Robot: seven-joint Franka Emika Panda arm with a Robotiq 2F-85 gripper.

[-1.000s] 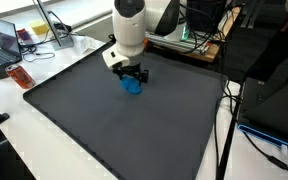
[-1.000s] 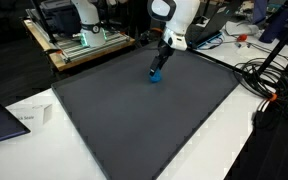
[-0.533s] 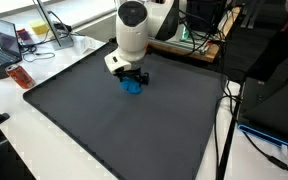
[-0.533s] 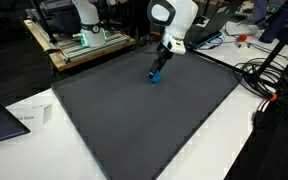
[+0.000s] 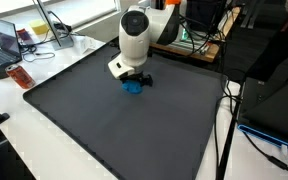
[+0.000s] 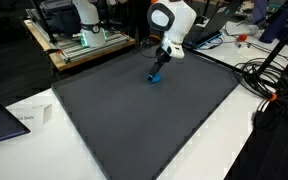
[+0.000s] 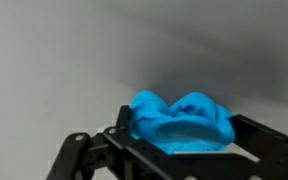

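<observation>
We see the jaws spread wide, straddling the crumpled blue lump [image 7: 179, 120] without pinching it. The lump sits on the dark mat [image 5: 124, 130] covering the white counter [image 5: 29, 125], near the mat's far edge, directly beneath the arm [image 5: 134, 45] in both exterior views.

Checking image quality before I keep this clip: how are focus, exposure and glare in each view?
Wrist view: soft throughout, the blue lump and jaws fuzzy-edged, the mat washed out to pale grey. In both exterior views: even light, no glare on the dark mat, the blue lump small but distinct.
</observation>
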